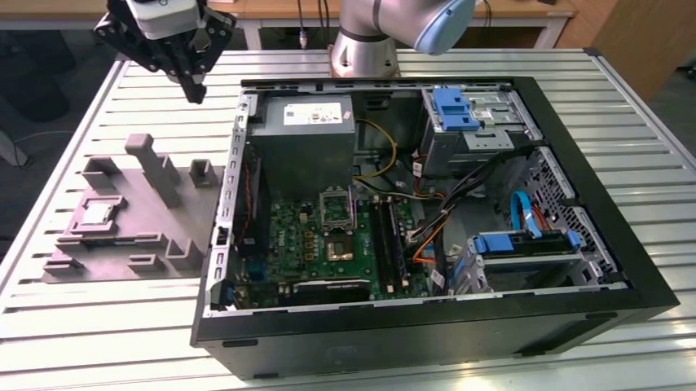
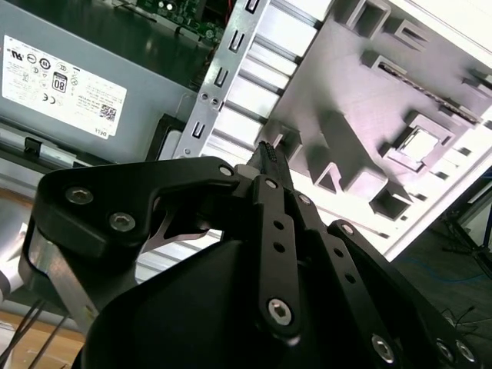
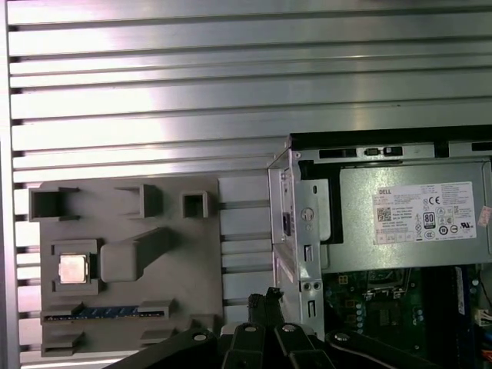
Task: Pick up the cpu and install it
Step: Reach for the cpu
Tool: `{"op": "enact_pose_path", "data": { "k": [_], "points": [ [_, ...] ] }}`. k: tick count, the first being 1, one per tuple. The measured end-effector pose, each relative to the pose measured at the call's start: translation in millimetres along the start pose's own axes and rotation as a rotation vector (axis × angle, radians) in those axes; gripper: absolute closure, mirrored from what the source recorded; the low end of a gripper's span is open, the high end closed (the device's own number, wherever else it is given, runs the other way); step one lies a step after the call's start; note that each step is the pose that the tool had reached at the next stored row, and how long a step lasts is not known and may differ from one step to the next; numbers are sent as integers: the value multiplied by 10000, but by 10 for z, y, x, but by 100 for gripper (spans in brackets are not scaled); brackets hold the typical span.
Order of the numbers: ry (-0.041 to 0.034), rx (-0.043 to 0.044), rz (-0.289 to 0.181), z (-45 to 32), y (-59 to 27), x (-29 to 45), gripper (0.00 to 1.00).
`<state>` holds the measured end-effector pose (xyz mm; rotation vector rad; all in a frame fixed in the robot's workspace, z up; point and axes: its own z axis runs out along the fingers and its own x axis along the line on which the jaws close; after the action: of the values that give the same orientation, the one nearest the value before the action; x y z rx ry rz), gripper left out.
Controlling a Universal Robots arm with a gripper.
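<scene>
From where I stand, the black linkage gripper (image 1: 197, 91) hangs over the slatted aluminium table (image 1: 109, 326) by the corner of the open black computer case (image 1: 435, 342), its fingers pressed together on nothing. The small square silver-beige cpu (image 3: 73, 269) lies well apart from it, seated in a recess of the grey moulded plastic tray (image 1: 142, 218).

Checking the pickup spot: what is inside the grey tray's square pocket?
The cpu lies in that pocket of the grey tray, metal top showing; its underside is covered.
</scene>
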<state>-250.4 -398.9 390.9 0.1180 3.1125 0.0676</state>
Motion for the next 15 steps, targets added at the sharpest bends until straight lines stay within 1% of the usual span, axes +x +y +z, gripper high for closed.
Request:
{"op": "enact_pose_path", "data": {
  "k": [15],
  "points": [
    [1,0,-1,-1,-4,50,89]
  ]
}}
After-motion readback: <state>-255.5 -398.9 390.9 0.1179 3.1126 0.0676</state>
